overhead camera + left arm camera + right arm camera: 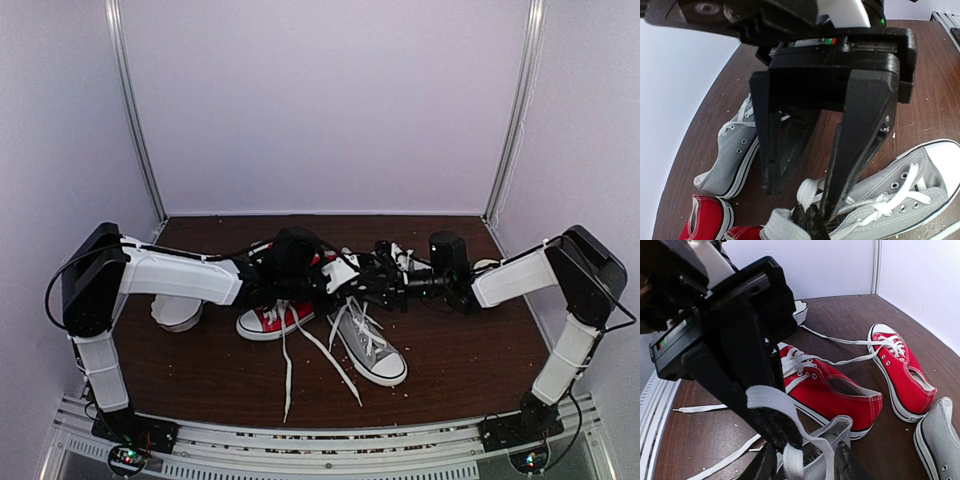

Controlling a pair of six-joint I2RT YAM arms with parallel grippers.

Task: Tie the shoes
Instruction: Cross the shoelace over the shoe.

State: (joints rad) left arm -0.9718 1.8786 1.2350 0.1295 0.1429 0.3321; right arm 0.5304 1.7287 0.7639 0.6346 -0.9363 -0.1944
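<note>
Left wrist, left claw [799, 202] closed, lace [807, 189] beside, grey shoe [922, 172]

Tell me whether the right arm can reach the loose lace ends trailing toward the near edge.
Probably yes: the lace ends lie uncovered beside the grey shoe, though the left end effector already carries a draped lace.

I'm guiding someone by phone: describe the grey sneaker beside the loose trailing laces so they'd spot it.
On the brown table, look at the middle of the near half. The grey sneaker lies there, white toe cap pointing near-right, the red sneaker's long white laces trailing toward the front edge. The red sneaker on its left lacks that grey canvas.
</note>
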